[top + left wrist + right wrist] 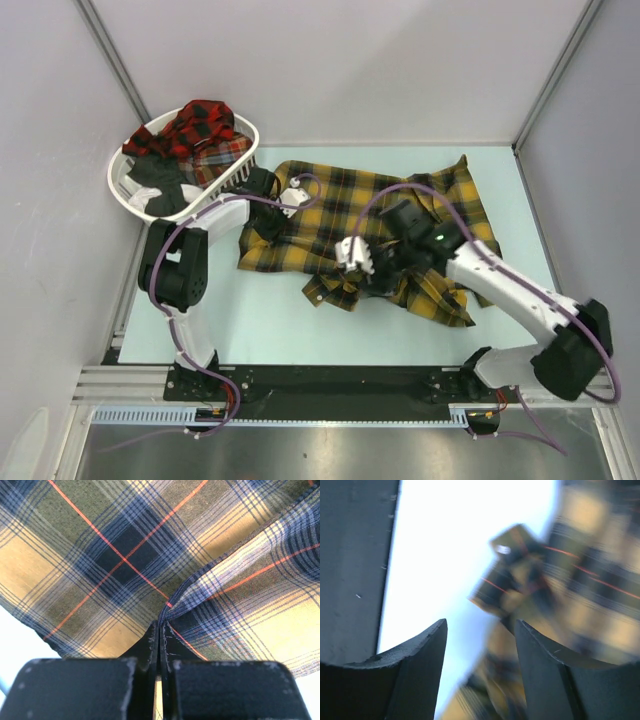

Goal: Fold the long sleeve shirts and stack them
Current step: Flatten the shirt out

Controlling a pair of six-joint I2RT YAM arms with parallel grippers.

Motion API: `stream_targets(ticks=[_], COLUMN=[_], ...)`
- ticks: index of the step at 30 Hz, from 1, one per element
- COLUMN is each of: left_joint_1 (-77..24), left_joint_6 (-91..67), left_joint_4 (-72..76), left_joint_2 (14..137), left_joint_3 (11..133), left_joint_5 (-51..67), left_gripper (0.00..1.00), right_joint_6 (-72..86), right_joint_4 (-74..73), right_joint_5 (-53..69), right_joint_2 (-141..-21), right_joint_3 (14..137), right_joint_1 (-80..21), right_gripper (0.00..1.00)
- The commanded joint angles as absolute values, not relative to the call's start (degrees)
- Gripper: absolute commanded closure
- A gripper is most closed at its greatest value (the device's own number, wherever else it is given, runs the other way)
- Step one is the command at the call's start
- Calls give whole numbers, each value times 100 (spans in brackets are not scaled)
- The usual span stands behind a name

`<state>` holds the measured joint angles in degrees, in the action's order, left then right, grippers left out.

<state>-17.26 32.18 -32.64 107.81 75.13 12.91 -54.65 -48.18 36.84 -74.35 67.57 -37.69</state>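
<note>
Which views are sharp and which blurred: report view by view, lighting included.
Top external: sharp except for the blurred right arm, evenly lit, no glare. Left wrist: crisp weave on the yellow plaid shirt, brighter patch at upper right. Right wrist: the shirt is smeared by blur, the table behind it washed out to white; only the right gripper looks sharp.

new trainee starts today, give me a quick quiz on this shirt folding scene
1. True or false: the right gripper is clamped on the yellow shirt.
2. Where are the red plaid shirts? A: in the white basket; B: held by the right gripper; C: under the yellow shirt.
3. Which gripper pinches the yellow shirt?
Key: 1 false, its jaws stand open; 2 A; 3 the left gripper.
</note>
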Motion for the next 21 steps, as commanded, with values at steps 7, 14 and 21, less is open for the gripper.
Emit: stream_targets(ticks=[7,14,21], left_joint_1=[-1652,-1644,-1617], left_joint_6=[3085,3129,3129], left_joint_4=[-3252,-3129,-3068], left_joint_2=[10635,10512,10459], left_joint_3=[7603,7445,7357], left_joint_5=[1591,1521,1521], left_gripper=[100,100,100], right_joint_6=[-4087,-4087,-4078], right_joint_4=[-2119,-1275,-976], right_joint_5=[2761,2154,1785], right_joint_2=[-9078,-9817,-9949], right_joint_3=[6056,5643,5256], right_joint_1=[-4799,-4957,-5115], right_gripper=[34,34,60])
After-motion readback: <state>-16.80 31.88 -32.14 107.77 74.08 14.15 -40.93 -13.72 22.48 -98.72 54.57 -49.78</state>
